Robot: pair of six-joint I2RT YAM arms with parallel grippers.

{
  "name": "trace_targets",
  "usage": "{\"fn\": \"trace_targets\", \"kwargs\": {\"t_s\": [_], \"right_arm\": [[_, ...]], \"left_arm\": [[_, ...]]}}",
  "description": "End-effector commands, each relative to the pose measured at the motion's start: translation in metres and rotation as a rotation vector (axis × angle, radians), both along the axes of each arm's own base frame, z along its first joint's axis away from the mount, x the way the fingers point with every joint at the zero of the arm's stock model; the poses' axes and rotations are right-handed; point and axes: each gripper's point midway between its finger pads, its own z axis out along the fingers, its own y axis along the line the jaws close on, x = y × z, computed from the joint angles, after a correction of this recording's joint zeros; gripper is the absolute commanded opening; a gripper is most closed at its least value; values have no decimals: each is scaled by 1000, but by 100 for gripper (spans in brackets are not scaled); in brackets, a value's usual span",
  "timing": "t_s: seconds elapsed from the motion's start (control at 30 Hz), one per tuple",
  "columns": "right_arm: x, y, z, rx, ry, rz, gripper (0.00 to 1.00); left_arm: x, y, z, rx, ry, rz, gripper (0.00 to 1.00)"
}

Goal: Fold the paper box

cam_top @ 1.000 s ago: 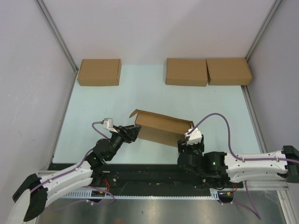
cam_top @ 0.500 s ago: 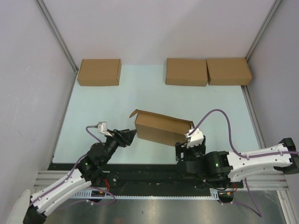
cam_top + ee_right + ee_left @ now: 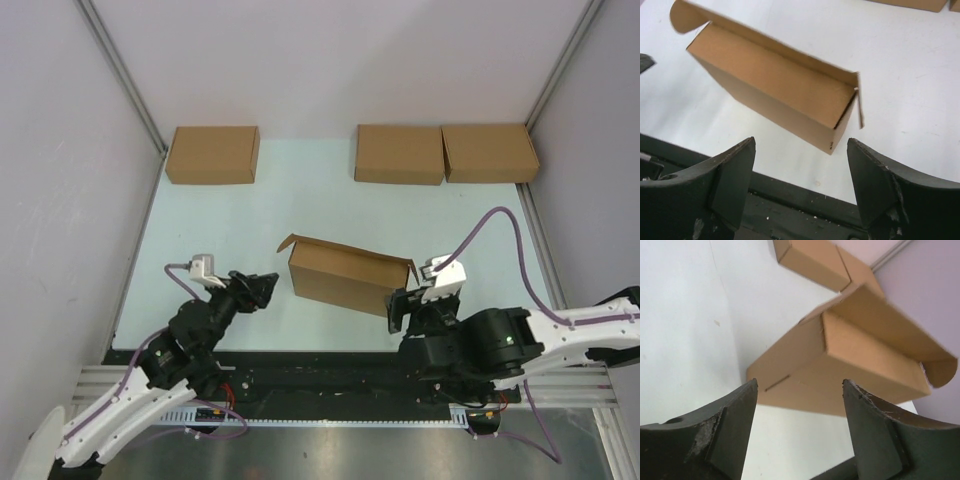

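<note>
Left hand (image 3: 262, 286) is drawing back toward the near left. It is now standing apart from the plain brown corrugated-cardboard paper box (image 3: 345, 275), whose left end it was reaching a second ago, and its fingers are spread wide and holding nothing. Right hand (image 3: 398, 312) is pulling back too, gaping wide and empty near the box's near right corner. The paper box is sitting unmoved, slanted, mid-bench (image 3: 230, 220), with a small flap sticking out at each end. Along the far edge, one smaller closed brown cardboard box (image 3: 212, 154) is lying left, and two more (image 3: 399, 154) (image 3: 490, 152) side by side right.
</note>
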Motion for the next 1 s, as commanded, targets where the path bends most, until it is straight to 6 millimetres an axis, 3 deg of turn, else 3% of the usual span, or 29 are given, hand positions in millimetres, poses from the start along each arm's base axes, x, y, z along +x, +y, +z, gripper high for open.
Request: {"fn": "trace_targets", "kwargs": {"t_s": [0.0,0.07,0.23,0.4,0.53,0.6,0.63,0.67,0.73,0.97], "right_arm": [[19,-34,25,66,-38,-89,77],[24,-42,23,52,-32,-121,76],[32,-52,19,8,12,-146,80],[46,-52,17,-68,30,-157,76],[54,-42,11,-121,44,-139,73],[56,-35,7,-139,49,-122,72],[59,-35,6,-146,52,-127,71],[60,-31,3,-137,62,-119,71],[64,-32,-3,-156,73,-118,68],[74,-29,-15,-150,113,-103,58]], "left_arm": [[9,14,50,118,-62,59,85],[16,17,51,182,-37,92,100],[26,20,97,226,-154,116,100],[30,25,138,314,-259,122,100],[41,16,136,372,-219,60,99],[49,22,134,361,-200,59,98],[50,12,129,353,-191,-5,97],[57,22,128,346,-174,22,97],[56,9,124,320,-168,-82,94],[60,-7,119,325,-176,-216,89]]}}
